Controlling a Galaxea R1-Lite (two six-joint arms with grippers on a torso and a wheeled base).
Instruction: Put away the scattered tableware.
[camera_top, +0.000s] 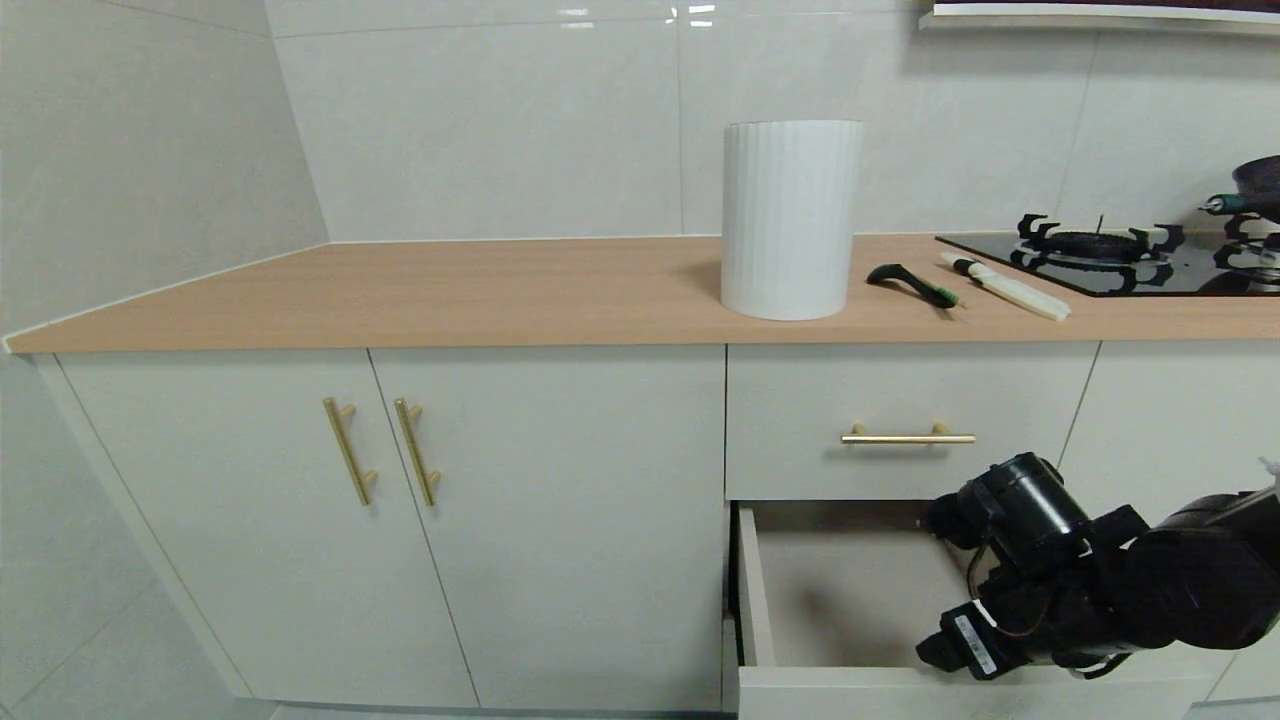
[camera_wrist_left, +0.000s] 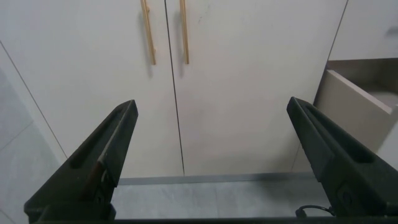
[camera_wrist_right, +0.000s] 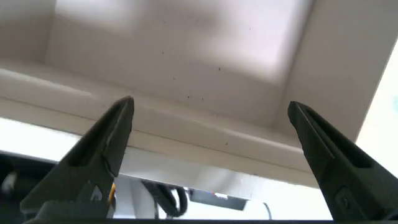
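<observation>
Wood-grain countertop holds the black-handled peeler and cream-handled knife, three o'clock of the white ribbed canister. My right gripper gapes wide and empty at the open white drawer, and my left gripper gapes empty too. Next, I judge, comes reaching up to fetch the peeler.

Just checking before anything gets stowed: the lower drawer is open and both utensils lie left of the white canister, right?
Not quite: the lower drawer is open, but the black-handled tool and the white utensil lie right of the white canister, as the head view shows.
</observation>
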